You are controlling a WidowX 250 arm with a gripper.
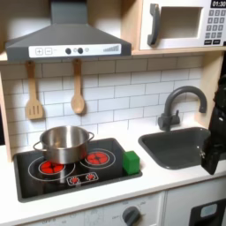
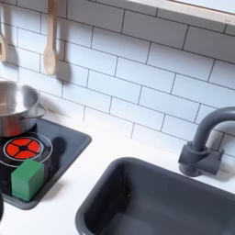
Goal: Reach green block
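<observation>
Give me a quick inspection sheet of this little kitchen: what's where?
Surface: white countertop with black hob and dark sink.
Job's things: small bright green cube at the hob's edge nearest the sink, untouched.
Clutter: steel pot on a red burner.
Grippers: black gripper over the sink, apart from the cube; jaws unclear.
Cables: nothing seen.
Surroundings: dark tap, wooden utensils on white tiles, hood, microwave.
</observation>
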